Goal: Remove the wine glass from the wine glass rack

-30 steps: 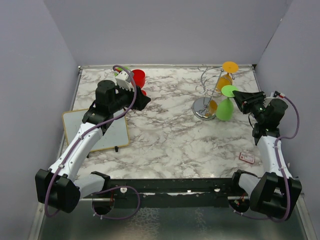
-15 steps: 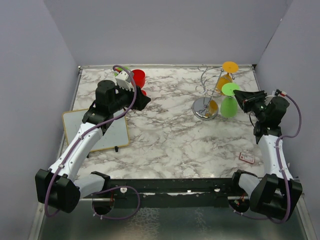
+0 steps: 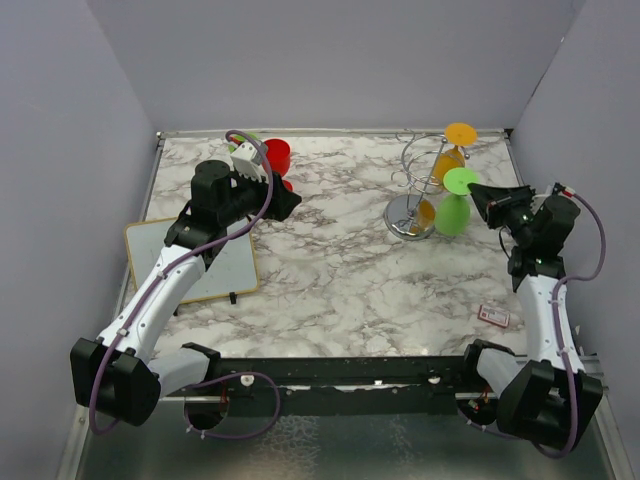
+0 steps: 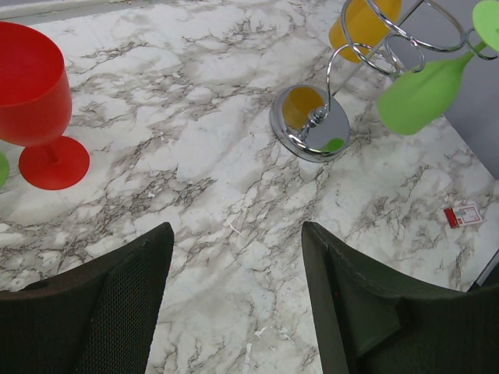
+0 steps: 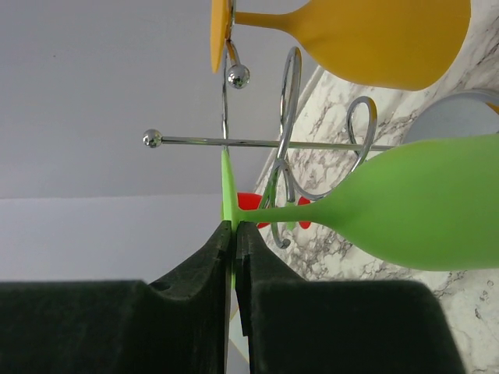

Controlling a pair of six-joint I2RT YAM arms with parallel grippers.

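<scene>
The silver wire wine glass rack stands at the back right of the marble table. A green wine glass hangs on it upside down, its bowl tilted away from the post. My right gripper is shut on the thin edge of the glass's round foot, just beside a rack arm. An orange wine glass hangs on the rack's far side. My left gripper is open over bare marble at the back left, holding nothing.
A red wine glass stands upright beside the left gripper. A white board lies at the left edge. A small red card lies near the right arm. The right wall is close behind the right gripper.
The right jaws have closed onto the green glass's foot, and the right wrist shifted slightly. The left arm has not moved.
</scene>
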